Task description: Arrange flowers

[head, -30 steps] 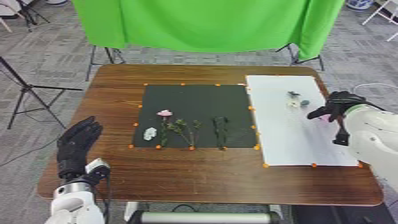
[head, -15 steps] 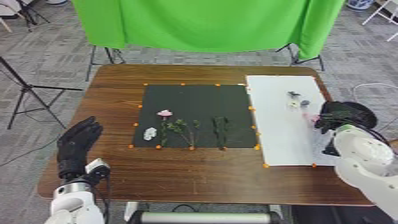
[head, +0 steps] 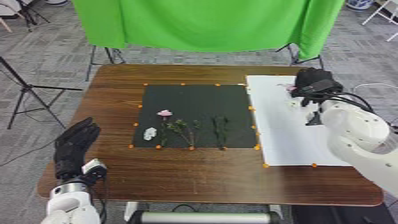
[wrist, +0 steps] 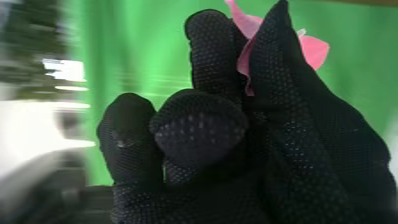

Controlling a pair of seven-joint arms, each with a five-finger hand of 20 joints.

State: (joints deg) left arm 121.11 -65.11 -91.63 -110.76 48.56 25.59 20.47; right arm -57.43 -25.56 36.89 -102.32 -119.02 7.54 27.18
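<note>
So our right hand (head: 314, 82) has gone up the white sheet (head: 276, 136) since the last frame and sits at the sheet's upper right corner, with the pink flower (head: 289, 87) at its tip. In the wrist view we've got its petals pinched between closed-up fingers. Looks like we're on the placing step: next we'd pick its spot in the arrangement, ease it down, then let go gently. Petals could crease if we squeeze too hard.

Watch out for the white bloom (head: 293, 103) just below; dragging a sleeve or stem over it would nudge it. Our right arm also covers a good bit of the sheet's right side.

Left hand (head: 75, 145) is off at the counter's (head: 204, 175) left, fingers straight, holding nothing. Mid-frame, the dark mat (head: 195, 97) has another pink flower (head: 164, 113), a white cluster (head: 149, 133) and leafy stems (head: 185, 131).
</note>
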